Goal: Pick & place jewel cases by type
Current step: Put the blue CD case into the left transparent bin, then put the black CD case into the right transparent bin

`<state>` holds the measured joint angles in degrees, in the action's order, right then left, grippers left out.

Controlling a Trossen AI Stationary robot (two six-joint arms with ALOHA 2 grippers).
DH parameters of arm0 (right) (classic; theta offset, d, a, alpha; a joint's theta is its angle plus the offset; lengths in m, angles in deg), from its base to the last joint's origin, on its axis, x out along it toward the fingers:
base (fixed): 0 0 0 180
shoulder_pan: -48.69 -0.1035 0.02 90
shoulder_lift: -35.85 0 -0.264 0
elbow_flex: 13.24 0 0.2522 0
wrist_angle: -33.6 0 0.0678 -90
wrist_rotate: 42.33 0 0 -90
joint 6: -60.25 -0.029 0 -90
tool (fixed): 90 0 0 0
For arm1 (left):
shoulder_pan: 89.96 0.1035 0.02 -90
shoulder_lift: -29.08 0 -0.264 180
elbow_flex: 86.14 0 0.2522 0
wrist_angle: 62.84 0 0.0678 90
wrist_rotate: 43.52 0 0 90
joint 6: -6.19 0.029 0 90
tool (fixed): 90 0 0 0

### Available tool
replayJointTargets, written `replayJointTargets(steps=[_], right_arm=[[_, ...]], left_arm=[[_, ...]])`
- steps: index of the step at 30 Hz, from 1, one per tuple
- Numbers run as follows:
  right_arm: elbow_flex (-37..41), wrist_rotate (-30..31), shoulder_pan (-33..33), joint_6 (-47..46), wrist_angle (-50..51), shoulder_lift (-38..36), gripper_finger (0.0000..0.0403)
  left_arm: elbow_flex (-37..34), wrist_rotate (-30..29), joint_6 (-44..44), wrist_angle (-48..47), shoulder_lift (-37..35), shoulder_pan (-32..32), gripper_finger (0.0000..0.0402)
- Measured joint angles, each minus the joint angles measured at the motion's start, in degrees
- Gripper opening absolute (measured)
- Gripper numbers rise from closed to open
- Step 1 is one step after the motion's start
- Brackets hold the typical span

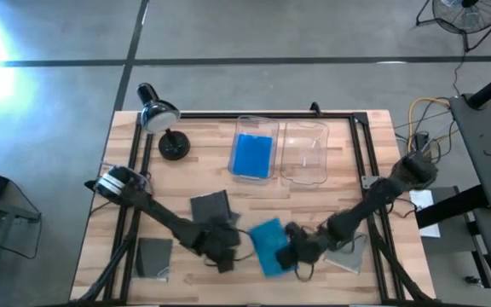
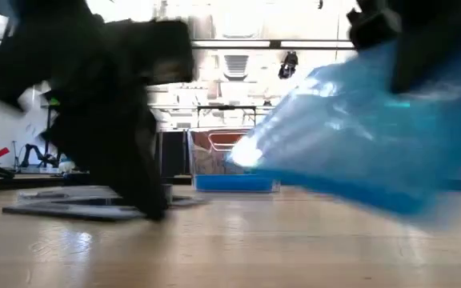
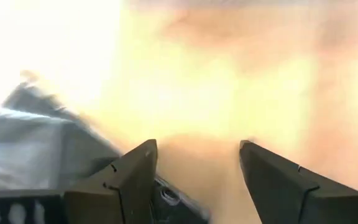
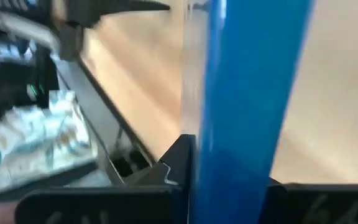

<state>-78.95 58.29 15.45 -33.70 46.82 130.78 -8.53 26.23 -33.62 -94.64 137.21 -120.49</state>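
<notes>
My right gripper (image 1: 286,252) is shut on a bright blue jewel case (image 1: 267,246) near the table's front middle; the case fills the right of the low view (image 2: 358,136). My left gripper (image 1: 224,256) is open and empty just left of it, low over the wood (image 3: 197,149), with a dark grey case (image 3: 36,149) beside its finger. More dark grey cases lie flat on the table: one behind the left gripper (image 1: 210,206), one at the front left (image 1: 154,256), one under the right arm (image 1: 348,253). The left bin (image 1: 252,155) holds blue cases. My right gripper pinches the blue case between its two fingers at the case's right edge (image 4: 229,155). In the right wrist view the case stands edge-on between the fingers. It is lifted clear of the table and tilted (image 2: 350,180).
Two clear bins stand side by side at the back middle; the right one (image 1: 303,153) looks empty. A black desk lamp (image 1: 162,128) stands at the back left. Metal frame rails (image 1: 366,162) run along the table's sides. Bare wood lies between the bins and the grippers.
</notes>
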Motion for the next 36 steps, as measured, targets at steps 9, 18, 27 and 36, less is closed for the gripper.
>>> replayJointTargets(steps=[9, 18, 27, 36], right_arm=[[2.32, 16.22, 17.82, 16.41, 1.75, -20.21, 0.0021], [-2.49, -8.85, 44.98, 23.49, -3.44, -5.49, 0.0136], [-15.50, -18.01, 45.26, 31.89, 27.93, -1.86, 0.0272], [-22.00, -13.25, 23.18, 25.84, 42.37, -3.73, 0.0322]], left_arm=[[-21.20, -7.68, -23.53, 0.80, -23.10, -3.18, 0.0214], [-24.96, -15.39, -21.96, -4.78, -41.16, -1.16, 0.0214], [-25.13, -13.76, -28.37, -24.03, -48.93, -1.07, 0.0213], [-33.52, -9.46, -37.31, -25.34, -51.23, 1.59, 0.0213]])
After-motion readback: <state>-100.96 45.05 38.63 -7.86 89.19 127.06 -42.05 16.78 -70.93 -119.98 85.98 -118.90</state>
